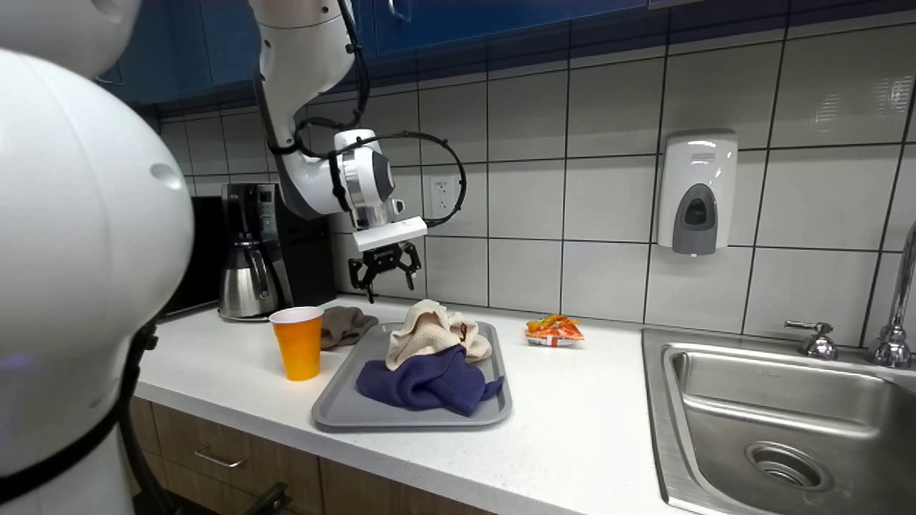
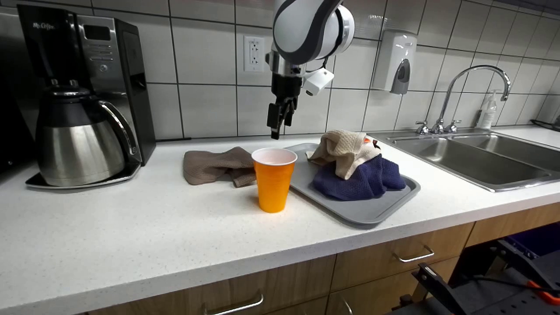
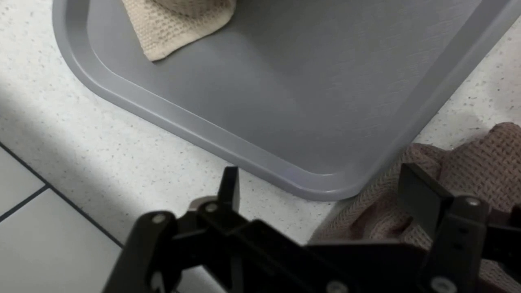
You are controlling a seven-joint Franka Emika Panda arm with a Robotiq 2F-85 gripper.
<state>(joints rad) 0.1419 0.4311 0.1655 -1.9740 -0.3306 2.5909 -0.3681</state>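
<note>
My gripper (image 1: 391,290) is open and empty. It hangs above the back of the counter, also seen in an exterior view (image 2: 281,129). In the wrist view its spread fingers (image 3: 319,167) frame the corner of a grey tray (image 3: 309,101) and part of a crumpled brown cloth (image 3: 484,162). The brown cloth (image 2: 214,166) lies on the counter beside the tray (image 2: 367,212). On the tray, a cream cloth (image 1: 422,332) rests on a dark blue cloth (image 1: 429,379). A small orange and dark patch shows at the cream cloth. An orange cup (image 2: 274,186) stands upright beside the tray.
An orange snack bag (image 1: 554,331) lies near the tiled wall. A steel sink (image 1: 665,429) with a faucet (image 2: 446,96) is past the tray. A coffee maker (image 2: 105,65) with a steel carafe (image 2: 83,144) stands opposite. A soap dispenser (image 1: 698,193) hangs on the wall.
</note>
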